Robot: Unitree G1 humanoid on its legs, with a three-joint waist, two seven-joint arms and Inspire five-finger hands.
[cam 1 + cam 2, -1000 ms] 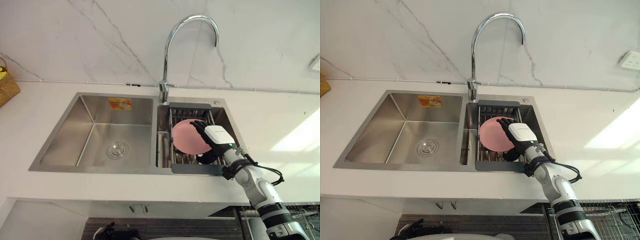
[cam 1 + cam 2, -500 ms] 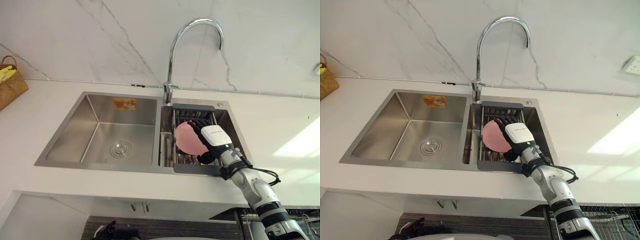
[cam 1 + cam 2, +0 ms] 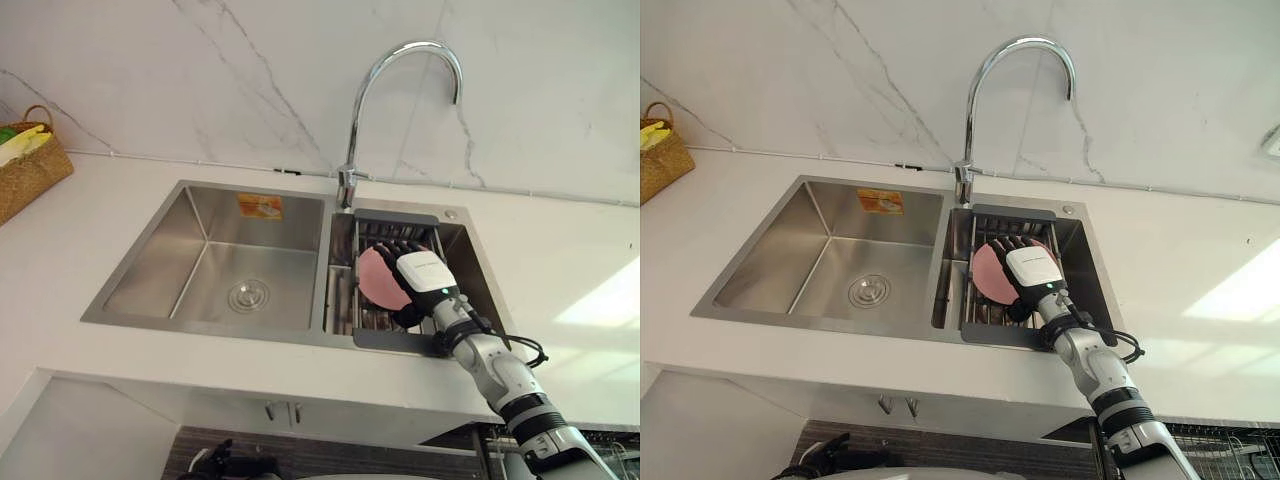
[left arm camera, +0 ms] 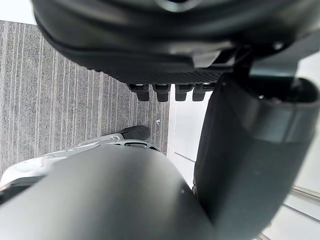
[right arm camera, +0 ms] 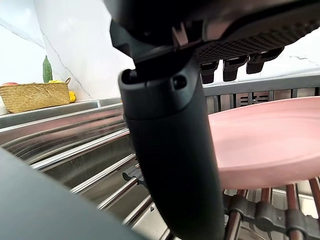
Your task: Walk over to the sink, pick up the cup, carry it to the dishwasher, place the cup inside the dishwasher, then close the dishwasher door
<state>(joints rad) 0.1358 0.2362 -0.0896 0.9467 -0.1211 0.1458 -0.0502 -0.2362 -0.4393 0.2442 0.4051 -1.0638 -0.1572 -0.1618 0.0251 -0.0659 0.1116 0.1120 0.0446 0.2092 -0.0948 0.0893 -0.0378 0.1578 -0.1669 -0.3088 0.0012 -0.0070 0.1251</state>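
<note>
Reaching hand: the right hand (image 3: 422, 283) is down in the right basin of the sink (image 3: 190, 255). Its fingers are almost straight and lie across the far rim of the dish, with the thumb on the near side. No squeeze shows, so I judge it not yet closed on anything.
Dish: the thing under the hand looks like a pink plate (image 3: 374, 277) rather than a cup. It stands tilted on the rack.
Rack: the wire rack (image 3: 393, 340) fills the basin at 3 o'clock of the sink. The tap (image 3: 347, 188) rises at 12 o'clock from the plate.
Handling: probably light, stiff and smooth, perhaps plastic. It would be slippery if wet and could chip if knocked on the steel.
Hold: pinch the rim at the plate's 3 o'clock edge, thumb on one face and fingers on the other, then lift straight up clear of the wires.
Left hand: the left hand (image 4: 165, 75) hangs low over the floor, fingers relaxed and empty.
Basket: a wicker basket (image 3: 25, 165) sits on the counter at 10 o'clock, well apart.
</note>
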